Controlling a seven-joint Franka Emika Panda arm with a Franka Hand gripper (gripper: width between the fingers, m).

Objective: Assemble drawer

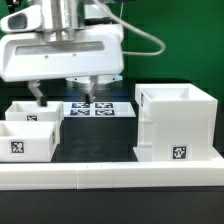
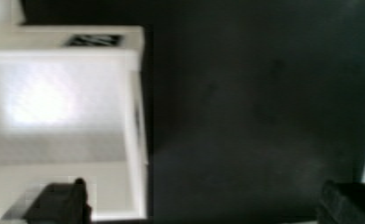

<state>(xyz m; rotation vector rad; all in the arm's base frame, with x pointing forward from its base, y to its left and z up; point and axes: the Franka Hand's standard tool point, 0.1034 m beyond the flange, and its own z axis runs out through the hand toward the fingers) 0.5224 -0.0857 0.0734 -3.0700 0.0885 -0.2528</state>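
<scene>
Drawer parts stand apart on the black tabletop. The tall casing sits near the tabletop's edge on the exterior view's right, open upward, with a square tag on the face turned to the front edge. The two trays sit by the opposite edge, on the exterior view's left. The front tray carries a tag on its near face and stands just beside the rear tray (whether the two touch cannot be told). A long low white rail runs along the front edge, close in front of the casing and the front tray. The marker board lies flat toward the back edge, between the trays and the casing.

The white arm hangs over the side on the exterior view's left. The tool is released, its jaws wide apart and gripping no part. One dark finger is over the front tray and the other over bare black tabletop. In the wrist view a finger overlaps the tray's white wall (contact cannot be judged), while the other is over bare black tabletop, well clear of the tray.
</scene>
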